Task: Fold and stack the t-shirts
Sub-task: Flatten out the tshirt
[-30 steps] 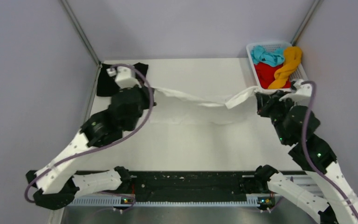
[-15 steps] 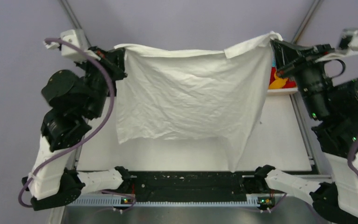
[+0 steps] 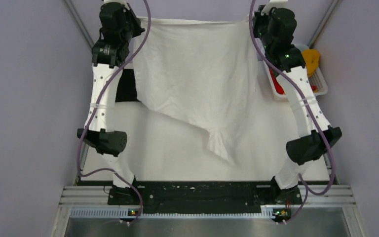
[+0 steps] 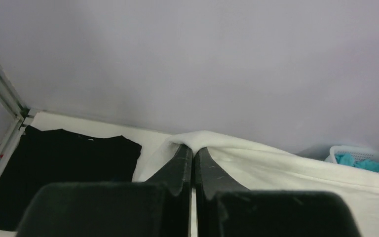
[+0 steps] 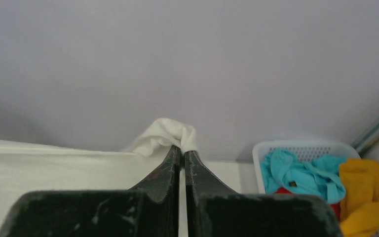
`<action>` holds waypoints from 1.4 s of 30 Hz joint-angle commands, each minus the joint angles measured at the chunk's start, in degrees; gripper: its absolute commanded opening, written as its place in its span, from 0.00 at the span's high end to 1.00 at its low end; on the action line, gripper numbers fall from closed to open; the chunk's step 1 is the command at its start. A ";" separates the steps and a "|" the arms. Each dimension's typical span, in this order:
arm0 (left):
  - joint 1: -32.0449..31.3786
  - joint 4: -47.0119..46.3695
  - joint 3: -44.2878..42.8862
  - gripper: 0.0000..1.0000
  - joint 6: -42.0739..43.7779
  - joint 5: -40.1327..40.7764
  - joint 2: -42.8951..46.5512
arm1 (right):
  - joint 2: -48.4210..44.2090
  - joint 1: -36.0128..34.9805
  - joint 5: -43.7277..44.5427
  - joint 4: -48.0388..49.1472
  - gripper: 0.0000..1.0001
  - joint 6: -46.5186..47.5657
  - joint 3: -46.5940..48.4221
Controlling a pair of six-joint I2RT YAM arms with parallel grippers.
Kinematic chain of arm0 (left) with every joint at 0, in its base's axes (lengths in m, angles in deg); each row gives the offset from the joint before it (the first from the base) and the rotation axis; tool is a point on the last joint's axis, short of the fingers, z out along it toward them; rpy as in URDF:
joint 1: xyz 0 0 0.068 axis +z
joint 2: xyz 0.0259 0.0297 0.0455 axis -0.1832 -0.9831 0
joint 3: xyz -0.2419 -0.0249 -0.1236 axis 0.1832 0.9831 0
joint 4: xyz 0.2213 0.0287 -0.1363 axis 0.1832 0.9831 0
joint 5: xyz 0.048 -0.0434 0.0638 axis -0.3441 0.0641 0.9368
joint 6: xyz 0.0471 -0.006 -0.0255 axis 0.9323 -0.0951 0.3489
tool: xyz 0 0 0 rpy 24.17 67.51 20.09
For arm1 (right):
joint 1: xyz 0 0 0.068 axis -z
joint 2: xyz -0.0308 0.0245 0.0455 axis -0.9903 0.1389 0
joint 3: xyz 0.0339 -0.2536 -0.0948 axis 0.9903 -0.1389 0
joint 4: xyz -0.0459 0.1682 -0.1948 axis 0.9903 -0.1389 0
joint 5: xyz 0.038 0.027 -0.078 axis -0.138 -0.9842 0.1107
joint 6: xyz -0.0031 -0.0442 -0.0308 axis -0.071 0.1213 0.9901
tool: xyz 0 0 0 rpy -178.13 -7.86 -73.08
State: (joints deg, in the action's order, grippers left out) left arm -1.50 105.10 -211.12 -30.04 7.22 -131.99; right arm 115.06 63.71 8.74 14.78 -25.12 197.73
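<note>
The white t-shirt hangs spread between both raised arms at the back, its lower tip touching the table. My left gripper is shut on its top left corner, seen in the left wrist view with the white cloth draped over the fingertips. My right gripper is shut on its top right corner, bunched at the fingertips in the right wrist view. A black t-shirt lies flat at the back left. Teal, red and yellow-orange shirts lie in the basket.
The white lattice basket stands at the back right corner of the table. Grey walls close in the back and sides. A black rail with the arm bases runs along the near edge.
Both arms have lifted the white t-shirt from the table and carried it up and back, stretching out nearly straight. The shirt now hangs higher, with only its lower tip on the table.
</note>
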 commanded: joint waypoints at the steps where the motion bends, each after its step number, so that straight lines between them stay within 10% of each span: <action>1: 4.57 -9.85 -5.89 1.00 -3.47 -6.97 1.92 | 2.98 1.32 -4.26 6.59 1.00 3.40 18.68; 5: 4.89 -15.67 -0.83 1.00 -3.23 -12.08 6.80 | 0.89 1.27 -3.97 3.57 1.00 4.24 20.15; 10: 4.93 -15.14 9.34 1.00 -0.87 -20.40 11.29 | -15.20 1.33 -4.71 10.68 1.00 2.48 -7.83; 24: 2.25 -22.80 90.91 0.98 -9.87 -13.38 39.96 | -43.35 -10.29 -4.71 -1.59 0.99 -28.58 -74.10; 27: 0.92 -21.31 99.81 0.81 -12.48 -12.62 42.70 | -44.76 -12.40 -6.14 -6.12 0.79 -36.28 -80.56; 31: 0.80 -14.86 102.90 0.18 -15.52 -7.03 45.79 | -45.35 -12.46 -5.41 -11.37 0.37 -37.15 -80.80; 35: 0.80 -8.41 98.77 0.07 -16.98 -2.88 49.29 | -46.25 -12.46 -5.20 -13.71 0.04 -35.26 -76.45; 42: 0.72 -13.85 98.07 0.01 -17.88 -16.35 51.21 | -39.05 -12.73 -3.23 -8.44 0.01 -26.85 -71.50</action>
State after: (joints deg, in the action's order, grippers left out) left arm -0.71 95.48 -111.91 -46.32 -1.15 -80.45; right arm 69.92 51.84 2.90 2.52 -57.27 121.95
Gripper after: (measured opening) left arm 0.985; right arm 0.985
